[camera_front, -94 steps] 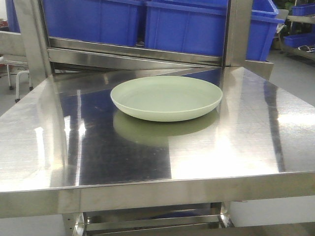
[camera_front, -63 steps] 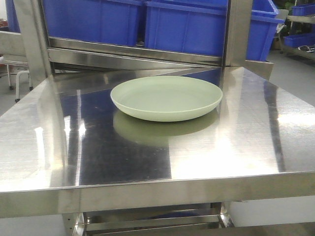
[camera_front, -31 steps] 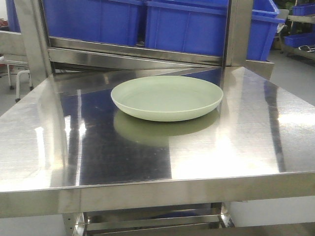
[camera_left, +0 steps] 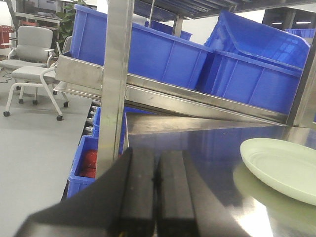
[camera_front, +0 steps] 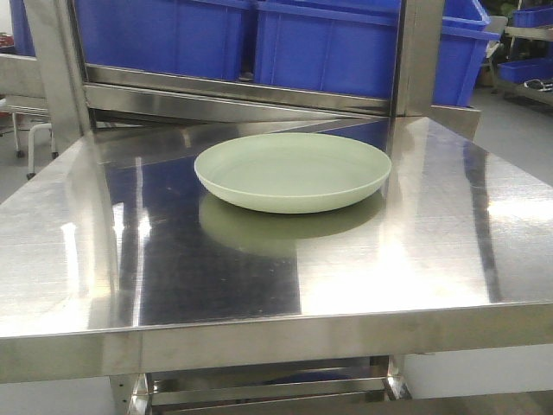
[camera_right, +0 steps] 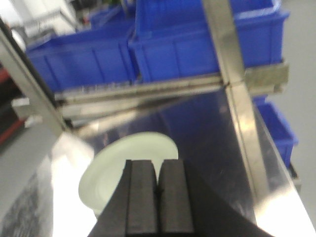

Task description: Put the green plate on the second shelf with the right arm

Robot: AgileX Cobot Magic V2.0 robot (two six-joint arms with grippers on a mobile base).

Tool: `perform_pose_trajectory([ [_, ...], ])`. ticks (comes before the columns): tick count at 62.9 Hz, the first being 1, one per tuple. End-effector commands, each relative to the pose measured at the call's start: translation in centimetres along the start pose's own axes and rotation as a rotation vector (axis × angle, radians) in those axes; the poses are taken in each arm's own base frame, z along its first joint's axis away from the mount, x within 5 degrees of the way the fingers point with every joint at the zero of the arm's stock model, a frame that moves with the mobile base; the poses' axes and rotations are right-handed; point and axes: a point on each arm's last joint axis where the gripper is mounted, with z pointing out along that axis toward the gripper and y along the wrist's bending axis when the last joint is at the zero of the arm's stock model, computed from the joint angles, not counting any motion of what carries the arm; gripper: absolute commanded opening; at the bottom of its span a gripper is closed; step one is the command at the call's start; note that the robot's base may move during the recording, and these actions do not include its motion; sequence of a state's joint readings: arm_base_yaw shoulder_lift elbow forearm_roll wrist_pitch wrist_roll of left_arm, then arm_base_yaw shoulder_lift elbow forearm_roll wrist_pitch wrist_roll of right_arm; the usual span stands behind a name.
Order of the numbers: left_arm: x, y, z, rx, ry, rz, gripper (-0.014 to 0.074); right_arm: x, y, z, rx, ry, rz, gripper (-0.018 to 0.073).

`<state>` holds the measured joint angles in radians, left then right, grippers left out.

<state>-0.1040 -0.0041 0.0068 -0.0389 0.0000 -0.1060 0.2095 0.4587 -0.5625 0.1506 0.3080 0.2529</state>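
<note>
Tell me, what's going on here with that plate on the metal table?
A two-armed robot is meant to put the green plate on a shelf, but nothing has hold of it yet. The plate lies flat on the steel table, in front of a row of blue bins. The right hand points nearly level out over the table, shut and empty. The left hand is off to the side, also shut and empty. Neither hand shows in the front view.

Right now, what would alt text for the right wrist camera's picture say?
The right arm's two black fingers, closed together, fill the bottom centre, with a pale green plate on the shiny steel table just beyond them. Blue plastic bins line the shelf behind.
</note>
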Motion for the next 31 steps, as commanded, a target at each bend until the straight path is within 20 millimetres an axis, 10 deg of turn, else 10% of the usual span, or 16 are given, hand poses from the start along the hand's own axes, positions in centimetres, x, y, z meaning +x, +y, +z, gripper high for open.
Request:
perform_pose_trajectory([
  [1,0.6,0.1,-0.1,0.012,-0.053,-0.010,0.0130,-1.7,0.8,2.4,-0.016,0.004,-0.031,0.0049],
  [31,0.6,0.1,-0.1,0.012,-0.053,-0.010,0.0130,-1.7,0.7,17.6,0.086,0.255,0.025,0.0049],
])
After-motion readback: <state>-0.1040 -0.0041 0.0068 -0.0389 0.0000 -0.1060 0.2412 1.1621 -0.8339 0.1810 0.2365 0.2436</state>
